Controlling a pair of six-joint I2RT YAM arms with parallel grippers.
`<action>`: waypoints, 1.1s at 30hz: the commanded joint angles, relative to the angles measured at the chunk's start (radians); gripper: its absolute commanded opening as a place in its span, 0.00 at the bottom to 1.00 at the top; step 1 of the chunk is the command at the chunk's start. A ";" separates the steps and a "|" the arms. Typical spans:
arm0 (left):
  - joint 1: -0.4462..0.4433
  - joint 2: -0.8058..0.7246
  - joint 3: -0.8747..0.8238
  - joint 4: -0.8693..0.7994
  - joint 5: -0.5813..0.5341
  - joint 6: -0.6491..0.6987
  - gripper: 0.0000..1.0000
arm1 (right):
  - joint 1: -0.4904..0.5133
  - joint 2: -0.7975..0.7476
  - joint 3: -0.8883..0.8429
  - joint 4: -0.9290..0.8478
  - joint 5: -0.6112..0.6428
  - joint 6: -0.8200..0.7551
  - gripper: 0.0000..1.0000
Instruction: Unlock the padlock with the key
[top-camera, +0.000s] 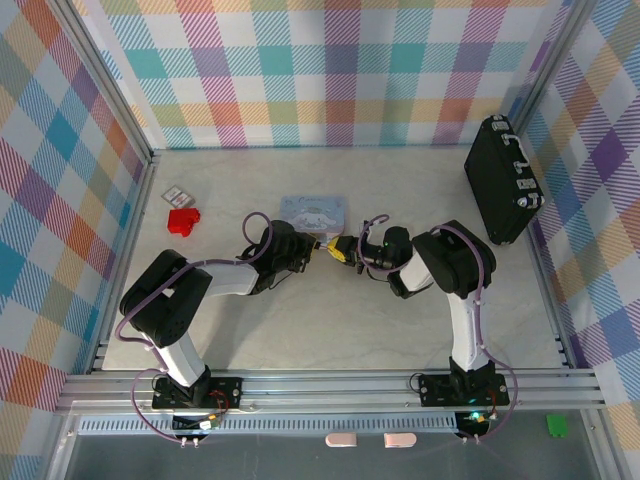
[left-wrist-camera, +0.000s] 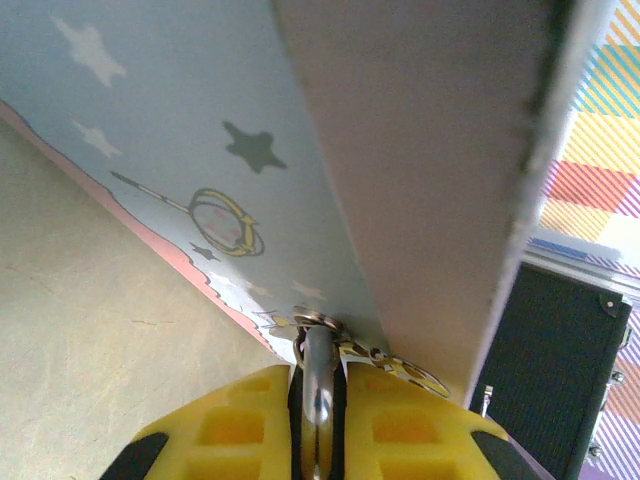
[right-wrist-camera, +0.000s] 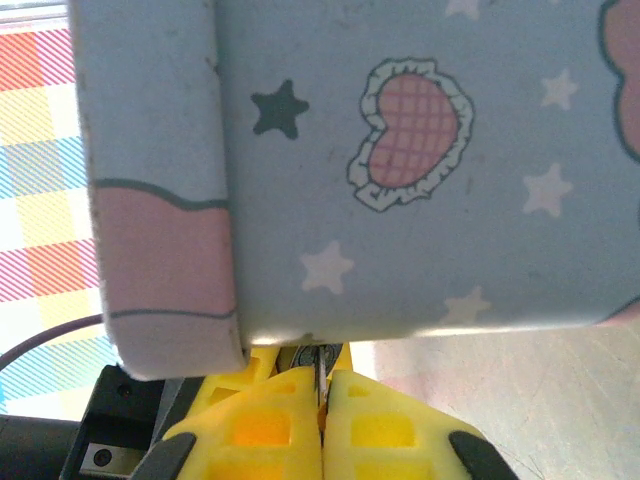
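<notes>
Left claw (left-wrist-camera: 318, 385), right claw (right-wrist-camera: 322, 385) (tin (right-wrist-camera: 400, 200) edge)

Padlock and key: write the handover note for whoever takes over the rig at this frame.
Grippers: the left gripper is shut on a silvery metal piece with small rings at its tip. The right gripper is shut on a thin metal piece. I cannot tell which piece is the padlock and which the key.
Place: the two grippers meet tip to tip just in front of the pale blue tin.
Done: both pieces are held.
Left: no open lock is visible, so probably seat and turn the key.
</notes>
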 joint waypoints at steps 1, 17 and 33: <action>-0.095 -0.032 0.063 0.105 0.219 0.005 0.01 | 0.043 0.013 0.019 0.045 0.005 0.000 0.00; -0.156 0.003 0.085 0.176 0.231 -0.059 0.00 | 0.049 0.027 0.059 0.044 -0.048 -0.027 0.00; -0.162 0.005 0.056 0.302 0.234 -0.131 0.00 | 0.030 0.006 0.029 0.045 -0.039 -0.027 0.00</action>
